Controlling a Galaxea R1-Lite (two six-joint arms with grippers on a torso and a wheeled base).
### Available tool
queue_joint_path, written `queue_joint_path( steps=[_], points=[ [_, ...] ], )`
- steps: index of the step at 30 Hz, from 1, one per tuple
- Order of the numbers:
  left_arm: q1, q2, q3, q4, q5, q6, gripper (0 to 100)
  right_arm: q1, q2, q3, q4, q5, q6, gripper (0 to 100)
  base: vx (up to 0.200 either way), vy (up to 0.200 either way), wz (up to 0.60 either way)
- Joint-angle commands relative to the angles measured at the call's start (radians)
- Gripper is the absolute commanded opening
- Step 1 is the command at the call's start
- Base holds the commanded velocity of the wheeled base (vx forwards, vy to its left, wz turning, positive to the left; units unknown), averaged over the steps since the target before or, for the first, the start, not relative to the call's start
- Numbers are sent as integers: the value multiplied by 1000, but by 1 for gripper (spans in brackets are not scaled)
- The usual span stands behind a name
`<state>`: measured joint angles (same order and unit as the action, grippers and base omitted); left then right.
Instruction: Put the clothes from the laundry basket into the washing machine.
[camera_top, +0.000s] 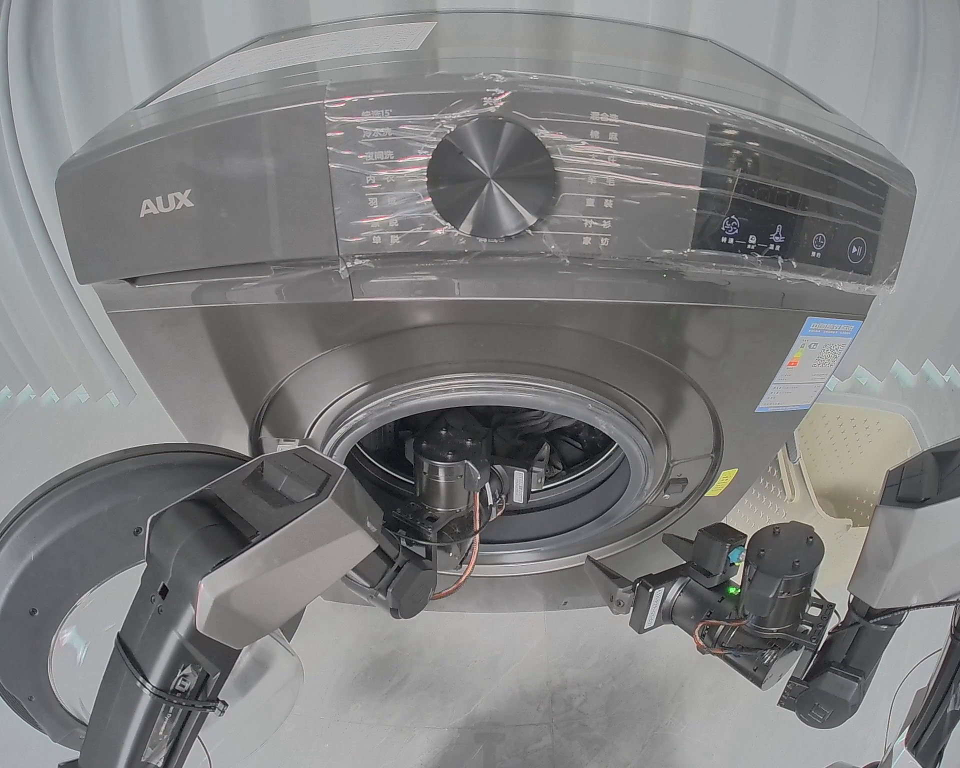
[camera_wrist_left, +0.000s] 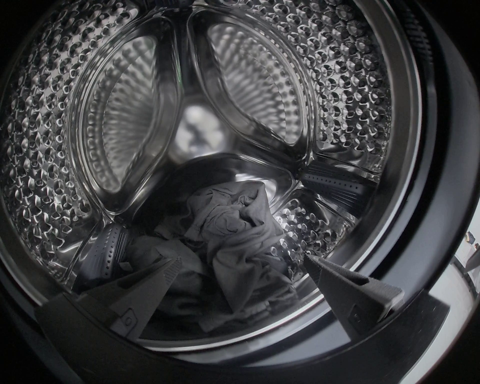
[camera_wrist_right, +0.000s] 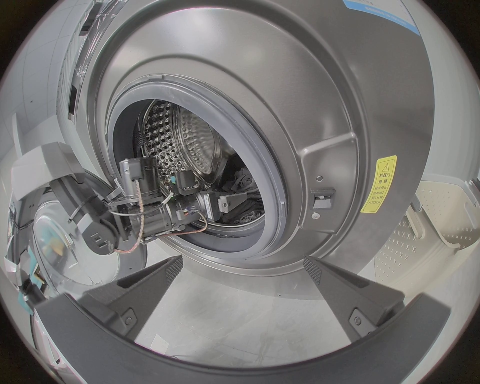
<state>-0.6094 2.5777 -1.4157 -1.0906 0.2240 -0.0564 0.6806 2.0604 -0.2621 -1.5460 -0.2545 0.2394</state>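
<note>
The grey washing machine (camera_top: 480, 330) stands with its round opening (camera_top: 500, 470) uncovered. A crumpled heap of dark grey clothes (camera_wrist_left: 235, 235) lies on the bottom of the steel drum (camera_wrist_left: 60, 150). My left gripper (camera_wrist_left: 241, 267) is just inside the opening, open, and the clothes lie beyond its fingers, untouched. The head view has that gripper (camera_top: 525, 478) at the drum's mouth. My right gripper (camera_top: 628, 562) hangs open and holds nothing, low in front of the machine's lower right. The cream laundry basket (camera_top: 850, 460) stands right of the machine, its visible inside bare.
The machine's door (camera_top: 80, 560) is swung wide to the left, beside my left arm. Pale floor (camera_top: 520, 690) stretches in front of the machine. The dark door seal (camera_wrist_right: 270, 165) rings the opening. White curtains hang behind.
</note>
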Motion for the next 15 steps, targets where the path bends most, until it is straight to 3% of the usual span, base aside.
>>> queue_joint_path(
  steps=[1, 11, 15],
  points=[
    [-40, -96, 169, -68, 0, 1, 100, 0, -2, 0, 0, 0, 0, 100, 0, 0, 0],
    [-136, -232, 506, -216, 0, 3, 100, 0, -3, 7, -2, 0, 0, 100, 0, 0, 0],
    [-176, -337, 644, -264, 0, -10, 100, 0, -23, 24, -2, -2, -2, 100, 0, 0, 0]
  ],
)
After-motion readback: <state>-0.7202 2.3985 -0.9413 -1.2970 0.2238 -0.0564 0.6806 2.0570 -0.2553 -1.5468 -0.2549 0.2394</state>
